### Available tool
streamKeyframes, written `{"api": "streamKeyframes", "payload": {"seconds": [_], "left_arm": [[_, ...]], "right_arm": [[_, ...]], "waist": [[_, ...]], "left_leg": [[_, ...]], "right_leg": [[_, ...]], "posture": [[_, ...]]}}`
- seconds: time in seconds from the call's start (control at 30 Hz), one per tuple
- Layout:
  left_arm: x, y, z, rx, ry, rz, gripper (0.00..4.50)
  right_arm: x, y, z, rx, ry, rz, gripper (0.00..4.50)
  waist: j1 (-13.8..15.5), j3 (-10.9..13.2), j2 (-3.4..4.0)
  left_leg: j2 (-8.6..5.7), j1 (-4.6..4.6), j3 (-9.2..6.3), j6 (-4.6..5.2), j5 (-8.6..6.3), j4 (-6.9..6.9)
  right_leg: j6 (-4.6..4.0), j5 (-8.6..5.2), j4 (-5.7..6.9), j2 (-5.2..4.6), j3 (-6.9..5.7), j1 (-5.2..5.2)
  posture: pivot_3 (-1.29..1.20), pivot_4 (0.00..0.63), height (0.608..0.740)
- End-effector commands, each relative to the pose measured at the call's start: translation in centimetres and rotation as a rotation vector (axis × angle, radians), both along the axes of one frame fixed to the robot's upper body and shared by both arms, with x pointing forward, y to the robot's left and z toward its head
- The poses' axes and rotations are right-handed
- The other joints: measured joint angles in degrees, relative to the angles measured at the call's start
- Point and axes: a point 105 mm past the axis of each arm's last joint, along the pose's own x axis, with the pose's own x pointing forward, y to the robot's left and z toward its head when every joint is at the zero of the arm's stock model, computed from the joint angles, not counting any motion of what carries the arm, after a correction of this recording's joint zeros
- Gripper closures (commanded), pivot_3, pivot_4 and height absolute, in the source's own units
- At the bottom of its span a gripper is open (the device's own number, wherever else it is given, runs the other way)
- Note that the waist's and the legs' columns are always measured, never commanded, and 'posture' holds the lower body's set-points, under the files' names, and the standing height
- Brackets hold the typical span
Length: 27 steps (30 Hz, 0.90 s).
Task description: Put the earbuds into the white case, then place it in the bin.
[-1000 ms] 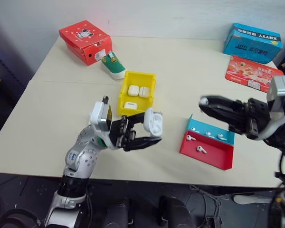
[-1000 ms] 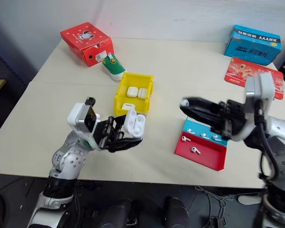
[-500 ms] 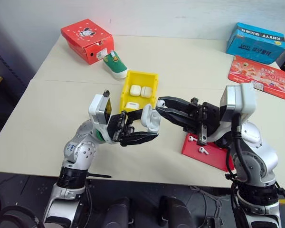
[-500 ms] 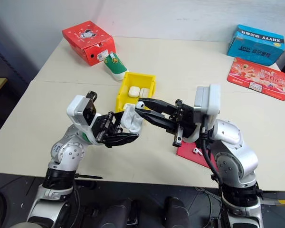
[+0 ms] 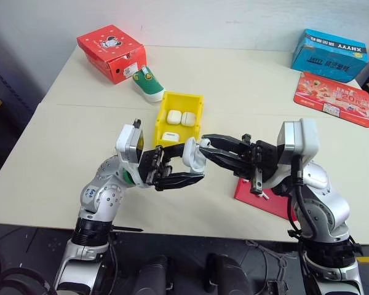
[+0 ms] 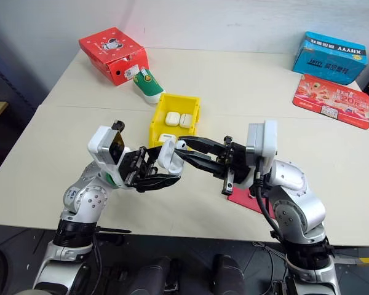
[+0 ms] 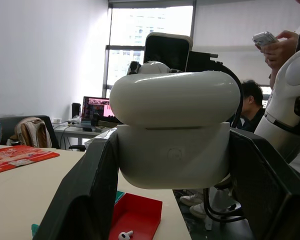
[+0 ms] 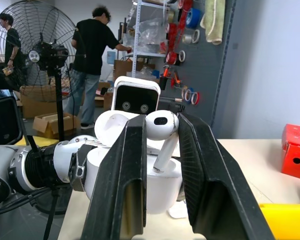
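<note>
Between right gripper (image 8: 160, 150) fingers, pinched earbud (image 8: 161, 131) above left gripper (image 5: 183, 169)'s clamped white case (image 5: 194, 154).

Your right gripper (image 8: 160, 150) has swung in from over the tray (image 5: 270, 206) and now holds its earbud (image 8: 161, 131) at the case (image 5: 194, 155).
</note>
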Motion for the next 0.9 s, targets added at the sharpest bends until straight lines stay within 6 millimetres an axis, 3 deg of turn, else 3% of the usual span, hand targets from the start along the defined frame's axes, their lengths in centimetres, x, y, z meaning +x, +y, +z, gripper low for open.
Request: {"api": "streamKeyframes", "payload": {"seconds": [0.03, 0.33, 0.53, 0.7, 0.73, 0.87, 0.9], "left_arm": [[-1.0, -0.3, 1.1, -0.020, -0.073, -0.017, 1.71], [-1.1, -0.5, 1.2, -0.028, -0.079, -0.014, 1.71], [-1.0, -0.3, 1.4, -0.031, -0.088, 0.000, 1.71], [-0.8, 0.2, 1.1, -0.020, -0.084, 0.029, 1.71], [-0.8, 0.3, 1.1, -0.019, -0.081, 0.033, 1.71], [-0.7, 0.8, 0.2, 0.016, -0.077, 0.062, 1.71], [-0.5, 1.3, -0.1, 0.026, -0.077, 0.095, 1.71]], "right_arm": [[-0.1, 0.2, -0.3, -0.019, -0.013, 0.004, 4.00], [0.5, 0.3, -1.4, -0.072, 0.081, -0.002, 4.00], [0.3, -0.6, -1.0, -0.080, 0.088, -0.019, 1.96], [-1.0, -3.5, 0.8, -0.059, 0.097, -0.069, 0.21], [-1.3, -4.4, 1.2, -0.065, 0.103, -0.097, 0.03], [-1.5, -8.7, 0.8, -0.179, 0.169, -0.293, 0.03], [-1.4, -10.6, 0.2, -0.224, 0.172, -0.382, 0.03]], "waist": [[0.00, 0.00, 0.00], [-0.01, 0.00, 0.00], [-0.01, 0.00, 0.00], [0.51, 0.00, 0.00], [0.55, 0.00, 0.00], [0.77, 0.01, 0.00], [0.75, 0.01, 0.00]], "left_leg": [[0.00, 0.00, 0.00, 0.00, 0.00, 0.00], [-0.01, 0.00, 0.00, 0.00, 0.00, 0.00], [-0.01, 0.00, 0.00, 0.00, 0.00, -0.01], [-0.02, -0.02, -0.01, 0.01, -0.02, -0.07], [-0.02, -0.02, -0.01, 0.02, -0.02, -0.09], [-0.04, -0.03, -0.03, 0.11, -0.11, -0.11], [-0.03, -0.04, -0.03, 0.12, -0.14, -0.13]], "right_leg": [[0.00, 0.00, 0.00, -0.05, -0.01, 0.00], [0.00, 0.00, -0.01, -0.11, -0.03, 0.00], [0.00, 0.00, -0.03, -0.16, -0.04, 0.00], [0.00, 0.00, -0.12, -0.18, -0.05, 0.00], [0.00, 0.00, -0.15, -0.21, -0.05, 0.01], [0.00, 0.00, -0.45, -0.22, -0.07, 0.04], [0.01, 0.01, -0.57, -0.22, -0.08, 0.08]], "posture": [[0.00, 0.150, 0.740], [0.00, 0.150, 0.740], [0.00, 0.150, 0.740], [0.00, 0.150, 0.740], [0.00, 0.150, 0.740], [0.00, 0.150, 0.740], [0.00, 0.150, 0.740]]}}
